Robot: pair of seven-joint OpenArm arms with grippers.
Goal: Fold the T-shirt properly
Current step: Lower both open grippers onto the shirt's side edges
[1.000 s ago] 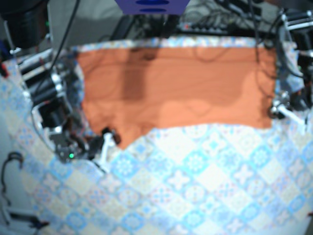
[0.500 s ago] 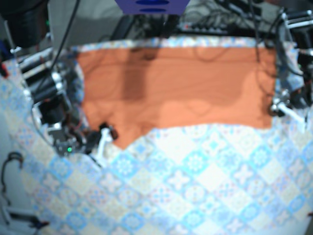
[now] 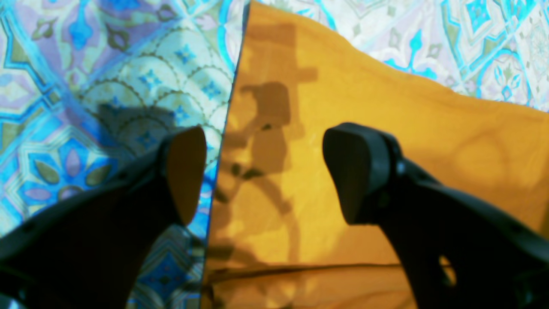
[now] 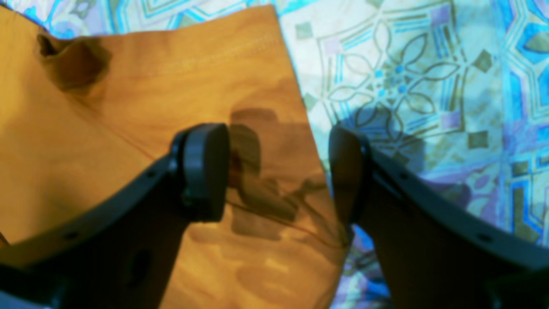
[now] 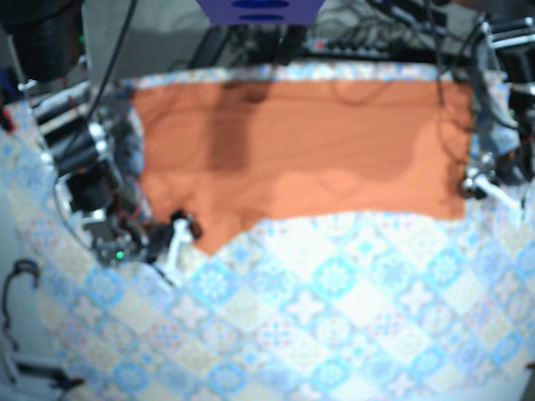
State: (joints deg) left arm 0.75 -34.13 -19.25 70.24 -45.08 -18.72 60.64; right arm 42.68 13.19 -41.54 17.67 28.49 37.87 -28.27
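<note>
**Overhead view, read left to right.** The right gripper point(image 4: 274, 171) hangs at the near corner of the T-shirt point(image 5: 301, 150). Its jaws are spread wide astride the side hem and hold nothing, a stance that seems meant for pinching that edge. The orange shirt lies flat across the far half of the patterned tablecloth point(image 5: 334, 309). The left gripper point(image 3: 263, 171) mirrors this at the opposite edge, equally agape and empty. Compared with a second ago, the right gripper has shifted slightly outward. The shirt and left gripper are unchanged.

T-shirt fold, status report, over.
Left gripper open, straddling T-shirt edge. Right gripper open, straddling opposite edge. T-shirt flat, ungrasped. Nothing in the way.
</note>
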